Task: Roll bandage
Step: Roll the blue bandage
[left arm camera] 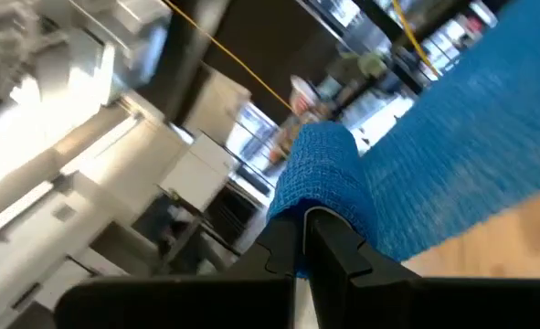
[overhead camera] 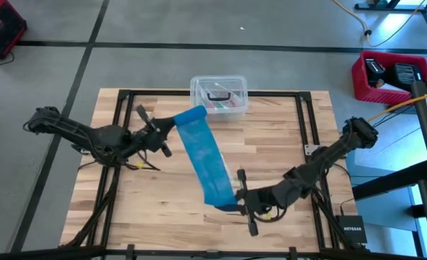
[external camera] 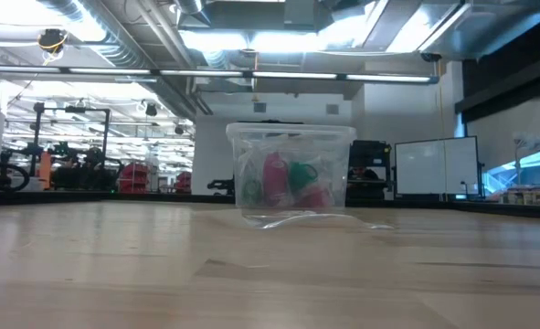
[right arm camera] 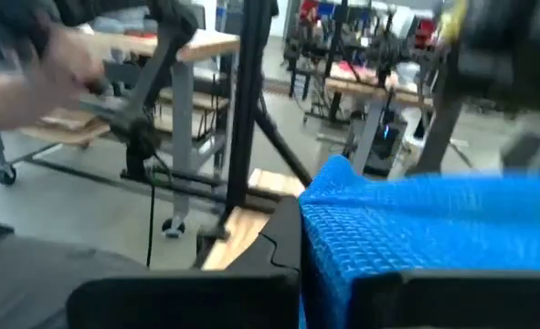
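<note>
The bandage (overhead camera: 206,159) is a long blue band stretched over the middle of the wooden counter (overhead camera: 271,144), and it seems to be lifted off the wood. The left gripper (overhead camera: 171,124) holds the far end, close to the clear box (overhead camera: 219,94). Its fingers (left arm camera: 292,251) are shut tight on the rolled-up part of the blue band. The right gripper (overhead camera: 236,198) holds the near end, by the front edge of the counter. Its fingers (right arm camera: 283,247) are shut on the blue cloth too.

What could go wrong? The cloth is soft and stretchy. If one arm pulls too hard, an end could slip out and the band would drop flat. If the arms turn it unevenly, the roll could come out crooked or loose. The far end is also near the clear box, so a wide swing could bump it.

The clear box has a lid on it and sits at the back edge of the counter. Inside are small red and green things. I cannot tell what they are.
</note>
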`<state>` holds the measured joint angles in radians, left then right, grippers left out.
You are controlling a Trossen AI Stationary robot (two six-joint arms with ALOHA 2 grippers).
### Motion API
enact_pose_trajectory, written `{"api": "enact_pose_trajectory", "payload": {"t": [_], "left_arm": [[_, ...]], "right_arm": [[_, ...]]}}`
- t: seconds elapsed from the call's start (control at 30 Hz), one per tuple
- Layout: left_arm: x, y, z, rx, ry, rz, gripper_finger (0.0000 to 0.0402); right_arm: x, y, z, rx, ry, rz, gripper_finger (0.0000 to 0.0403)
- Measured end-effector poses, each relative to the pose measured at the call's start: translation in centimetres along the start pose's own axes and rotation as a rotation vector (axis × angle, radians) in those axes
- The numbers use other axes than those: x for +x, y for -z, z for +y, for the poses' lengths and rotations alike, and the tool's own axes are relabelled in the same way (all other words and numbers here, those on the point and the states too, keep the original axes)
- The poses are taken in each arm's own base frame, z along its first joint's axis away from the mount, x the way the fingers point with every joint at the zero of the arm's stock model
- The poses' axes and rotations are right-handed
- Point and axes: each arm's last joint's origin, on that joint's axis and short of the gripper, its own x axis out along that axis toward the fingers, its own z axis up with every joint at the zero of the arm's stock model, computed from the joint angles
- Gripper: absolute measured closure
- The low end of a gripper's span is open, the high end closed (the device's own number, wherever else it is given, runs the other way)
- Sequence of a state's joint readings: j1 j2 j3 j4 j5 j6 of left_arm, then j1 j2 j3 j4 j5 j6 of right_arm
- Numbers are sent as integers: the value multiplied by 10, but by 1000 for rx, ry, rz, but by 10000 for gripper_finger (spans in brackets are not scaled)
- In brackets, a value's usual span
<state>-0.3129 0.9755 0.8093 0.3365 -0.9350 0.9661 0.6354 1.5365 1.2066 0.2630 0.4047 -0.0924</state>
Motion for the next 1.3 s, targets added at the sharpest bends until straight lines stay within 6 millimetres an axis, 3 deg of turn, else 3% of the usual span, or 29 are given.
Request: {"api": "enact_pose_trajectory", "payload": {"t": [0.2, 0.33, 0.47, 0.63, 0.77, 1.07, 1.17, 1.3], "left_arm": [[5, 15, -33, 11, 158, 113, 400], [2, 15, -61, -36, 339, 100, 400], [-5, 10, -97, -65, 542, 51, 400], [-22, 2, -137, -144, 714, 35, 400], [-42, -6, -154, -177, 785, 10, 400], [-79, -21, -155, -292, 830, -36, 400], [-88, -29, -154, -370, 851, -59, 400], [-100, -57, -136, -421, 874, -176, 400]], "right_arm": [[-1, -50, 0, -59, 12, -115, 400], [-6, -83, -7, -82, 71, -186, 399], [-10, -111, -28, -105, 189, -213, 399], [-17, -125, -68, -130, 340, -116, 398], [-25, -122, -103, -110, 422, -23, 398], [-35, -99, -172, -39, 566, 181, 398], [-31, -80, -192, 19, 552, 197, 398], [-24, -39, -213, 89, 519, 263, 398]]}}
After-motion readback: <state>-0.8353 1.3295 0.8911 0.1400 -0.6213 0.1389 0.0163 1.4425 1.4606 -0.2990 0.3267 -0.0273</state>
